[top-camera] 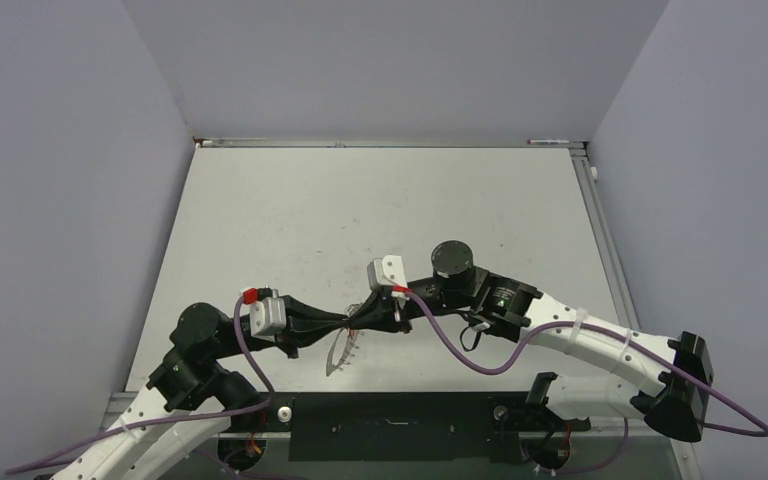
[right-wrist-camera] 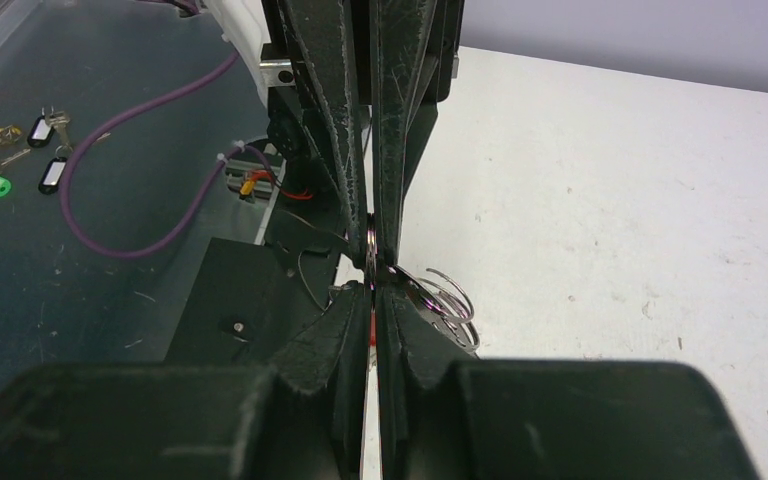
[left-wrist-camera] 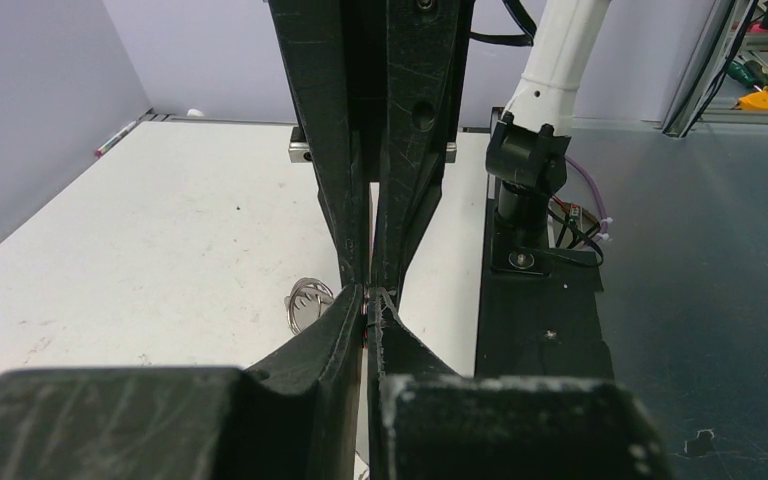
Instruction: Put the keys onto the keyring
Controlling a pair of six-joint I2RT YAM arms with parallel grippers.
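My two grippers meet tip to tip above the table's near middle. The left gripper (top-camera: 340, 323) (left-wrist-camera: 368, 296) is shut, and a silvery edge of the keyring (right-wrist-camera: 370, 240) shows between its fingertips. The keyring (top-camera: 342, 352), a thin silvery hoop, hangs below the meeting point and shows beside the fingers in both wrist views (left-wrist-camera: 305, 300) (right-wrist-camera: 450, 295). The right gripper (top-camera: 363, 316) (right-wrist-camera: 372, 285) is shut. A thin red sliver of the key (right-wrist-camera: 372, 334) shows in the slit between its fingers. The rest of the key is hidden.
A black base plate (top-camera: 390, 425) runs along the table's near edge between the arm mounts. Purple cables (top-camera: 460, 350) loop off both wrists. Spare tagged keys (right-wrist-camera: 0, 150) lie on the dark floor beside the table. Grey walls enclose the table's sides and back.
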